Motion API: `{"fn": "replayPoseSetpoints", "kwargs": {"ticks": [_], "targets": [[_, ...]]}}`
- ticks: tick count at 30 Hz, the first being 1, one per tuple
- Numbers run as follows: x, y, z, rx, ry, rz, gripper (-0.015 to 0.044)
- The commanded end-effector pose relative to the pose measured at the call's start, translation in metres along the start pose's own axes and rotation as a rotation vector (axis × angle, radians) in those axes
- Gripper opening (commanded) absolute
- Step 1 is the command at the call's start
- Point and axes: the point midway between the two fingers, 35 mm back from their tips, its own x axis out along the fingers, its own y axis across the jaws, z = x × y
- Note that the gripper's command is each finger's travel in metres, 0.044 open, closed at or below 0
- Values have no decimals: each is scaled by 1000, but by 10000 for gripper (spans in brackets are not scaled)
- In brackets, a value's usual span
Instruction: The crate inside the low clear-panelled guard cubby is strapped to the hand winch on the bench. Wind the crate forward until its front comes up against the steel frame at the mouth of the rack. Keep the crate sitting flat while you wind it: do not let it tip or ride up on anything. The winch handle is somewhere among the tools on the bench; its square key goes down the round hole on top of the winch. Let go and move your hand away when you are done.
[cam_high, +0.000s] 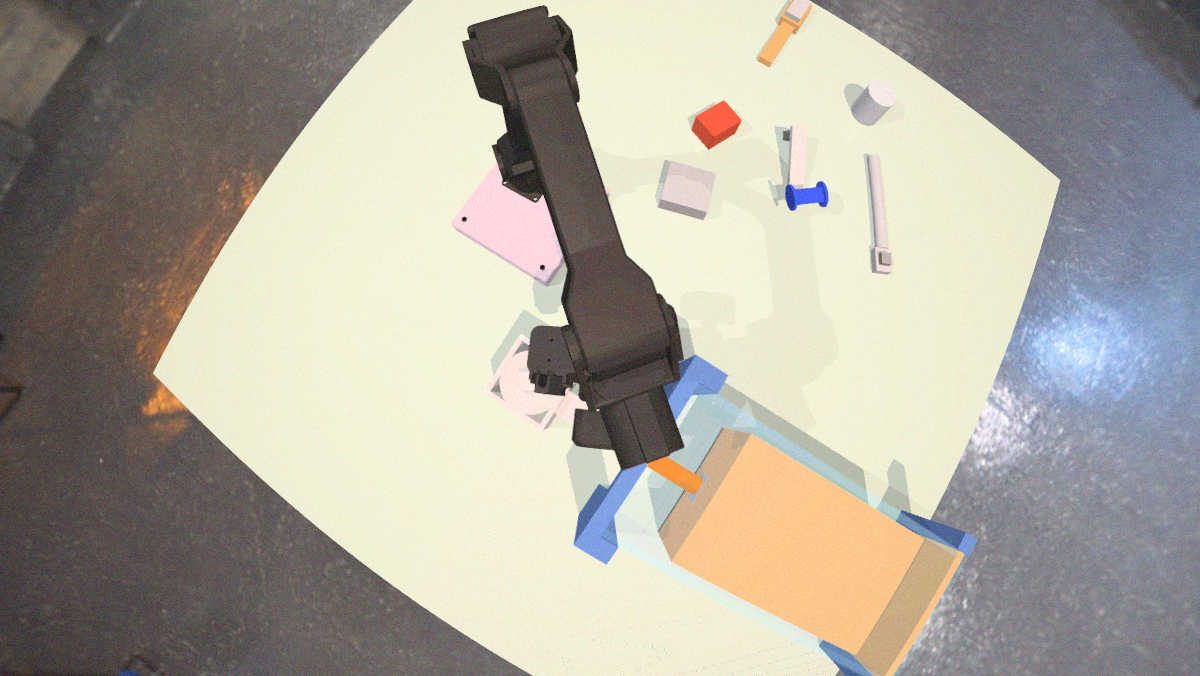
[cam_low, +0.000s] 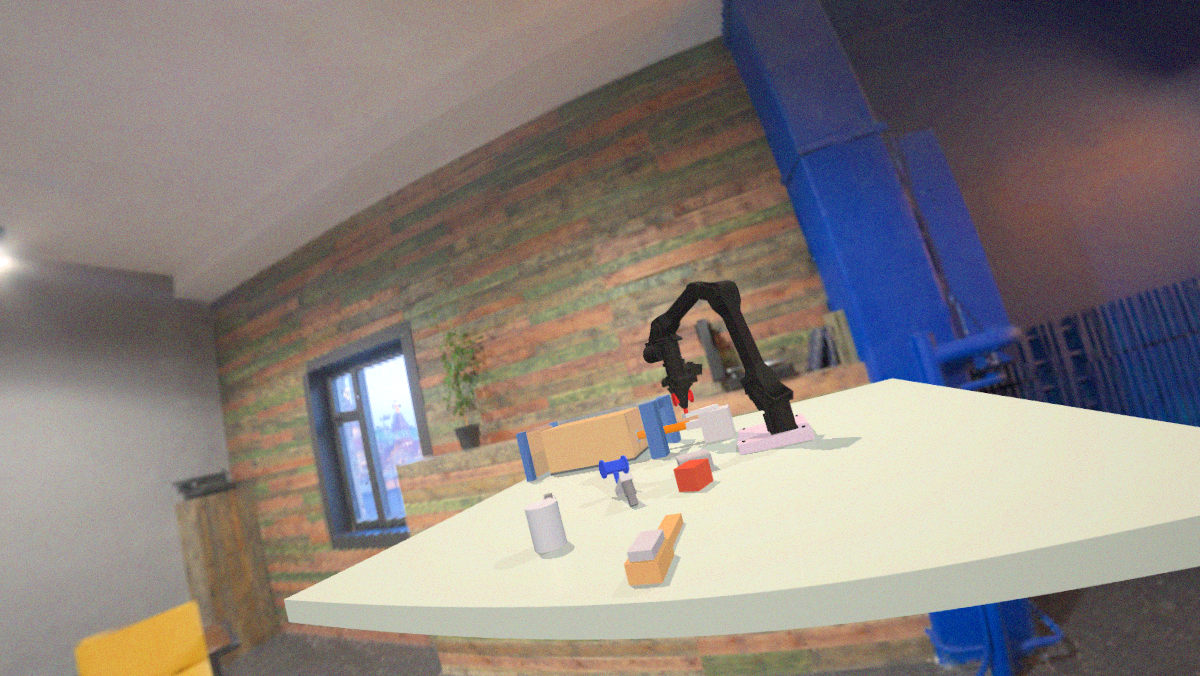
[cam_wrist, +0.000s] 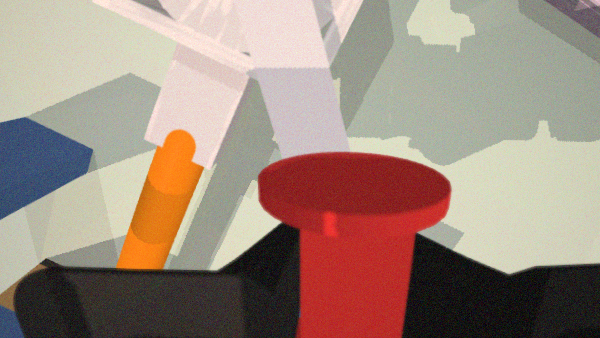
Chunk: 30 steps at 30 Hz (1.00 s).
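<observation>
My gripper (cam_low: 686, 401) (cam_wrist: 334, 227) is shut on the red knob of the winch handle (cam_wrist: 300, 105). The handle's pale arm runs from the knob over the pale winch (cam_high: 509, 393) (cam_low: 718, 424) (cam_wrist: 200, 97); its key and the winch's hole are hidden. The orange strap (cam_high: 676, 475) (cam_low: 669, 429) (cam_wrist: 162, 215) runs from the winch to the tan crate (cam_high: 797, 537) (cam_low: 587, 441). The crate looks flat inside the clear-panelled cubby. Its front stands a gap behind the blue frame (cam_high: 595, 522) (cam_low: 654, 429) (cam_wrist: 37, 162) at the rack's mouth. My arm covers part of the winch in the top view.
Off to the side lie a red block (cam_high: 716, 124) (cam_low: 693, 475), a grey block (cam_high: 686, 188), a blue-knobbed crank (cam_high: 807, 195) (cam_low: 613, 467), a grey cylinder (cam_high: 874, 102) (cam_low: 546, 525), a pale bar (cam_high: 877, 201) and an orange tool (cam_high: 775, 43) (cam_low: 645, 572).
</observation>
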Motion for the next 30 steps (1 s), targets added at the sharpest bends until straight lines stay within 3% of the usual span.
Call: {"fn": "replayPoseSetpoints", "kwargs": {"ticks": [1, 30], "targets": [[2, -12, 5, 5, -12, -28, 0], [2, -37, 22, 5, -14, -30, 0]]}}
